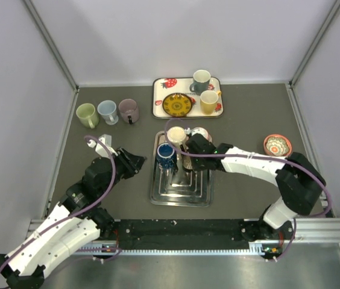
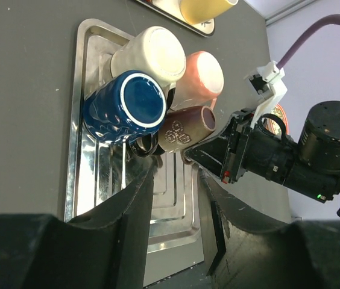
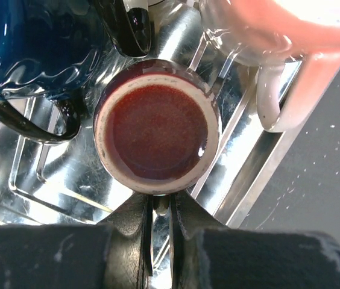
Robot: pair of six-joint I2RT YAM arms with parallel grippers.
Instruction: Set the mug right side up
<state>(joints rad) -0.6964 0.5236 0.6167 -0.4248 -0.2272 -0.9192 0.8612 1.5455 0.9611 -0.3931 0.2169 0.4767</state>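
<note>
**Reader:** How does the right gripper (image 3: 161, 203) stand?

**Legend:** Its fingers are pressed together, tips at the near edge of the brown mug (image 3: 155, 126). That mug stands base-up on the steel tray (image 1: 179, 195). Whether its handle is pinched between the fingers cannot be told. The left gripper (image 2: 176, 174) hangs beside the tray, fingers spread, holding nothing.

**Reader:** What does the turn call for?

**Legend:** Probably a sure hold first. The brown mug should then be lifted clear of the blue mug (image 2: 125, 105), cream mug (image 2: 152, 51) and pink mug (image 2: 200, 75) crowding it, before any rotation.

**Reader:** And the counts?

**Legend:** There are nine mugs:
- four inverted on the steel tray;
- three in a row on the table (image 1: 242, 120): green mug (image 1: 87, 114), pale blue mug (image 1: 107, 111), mauve mug (image 1: 128, 110);
- two on the strawberry tray (image 1: 158, 99): grey mug (image 1: 201, 80), yellow mug (image 1: 209, 101).

There are also two trays, one plate (image 1: 177, 104) and one bowl (image 1: 277, 146).
</note>
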